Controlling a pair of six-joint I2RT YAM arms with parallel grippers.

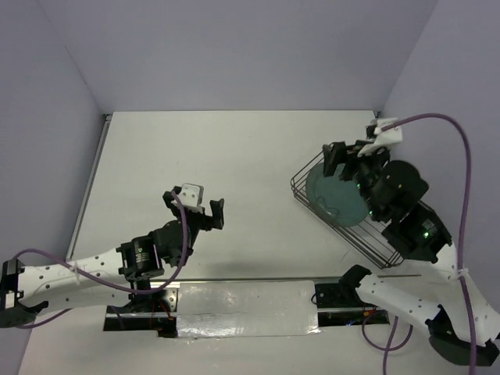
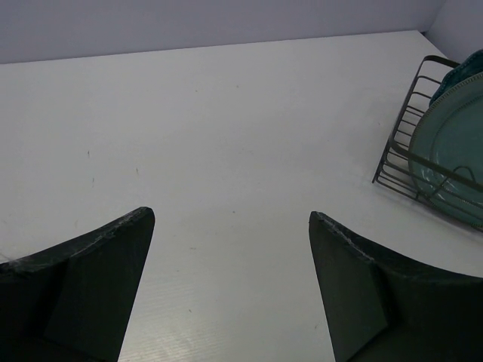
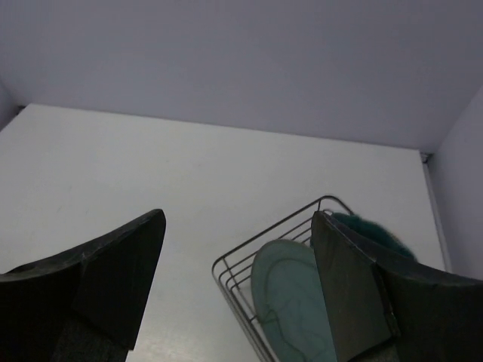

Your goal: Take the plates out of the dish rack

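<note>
Left fingers (image 2: 90,279) apart, right fingers (image 3: 98,279) apart over dish rack (image 2: 400,143), pale green plate (image 2: 453,143) and dark teal plate (image 3: 370,226) inside

open table (image 1: 234,156) left, dish rack (image 1: 372,247) blocking right

Glossy plates (image 2: 453,143), thin-wire rack (image 2: 404,154)

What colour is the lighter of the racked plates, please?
Pale grey-green plate, clearest in left wrist view.
</note>
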